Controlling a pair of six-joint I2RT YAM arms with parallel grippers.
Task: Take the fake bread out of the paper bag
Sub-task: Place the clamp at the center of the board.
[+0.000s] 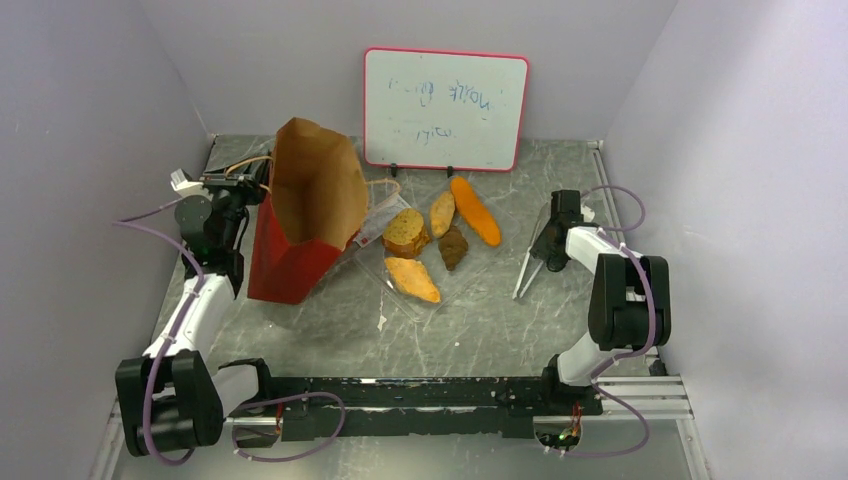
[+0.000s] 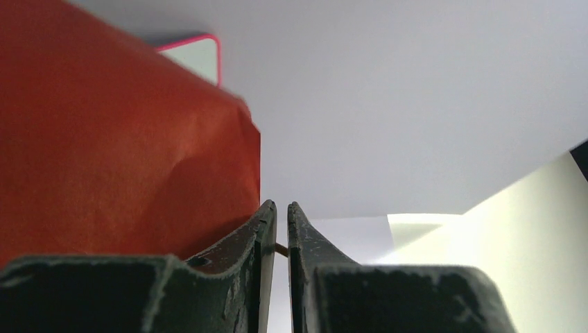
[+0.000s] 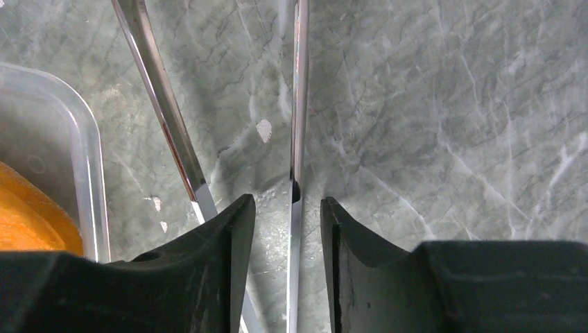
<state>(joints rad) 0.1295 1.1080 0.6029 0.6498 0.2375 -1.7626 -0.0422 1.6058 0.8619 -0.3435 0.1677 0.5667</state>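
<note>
The red paper bag (image 1: 300,215) leans at the left, its open mouth showing the brown inside. My left gripper (image 1: 250,183) is shut on its thin handle cord, beside the bag's red wall (image 2: 125,139); the fingers (image 2: 267,229) pinch the cord. The fake bread lies outside the bag on a clear tray (image 1: 480,262): baguette (image 1: 475,210), tan roll (image 1: 442,212), round slice (image 1: 406,232), dark lump (image 1: 453,246), wedge (image 1: 412,279). My right gripper (image 1: 545,250) is open right of the tray (image 3: 90,173), holding no bread. One orange piece (image 3: 21,215) shows at its left.
Metal tongs (image 1: 525,272) lie by the right gripper; one arm (image 3: 298,104) runs between its jaws, the other passes under the left finger. A whiteboard (image 1: 446,108) stands at the back wall. Grey walls close in on both sides.
</note>
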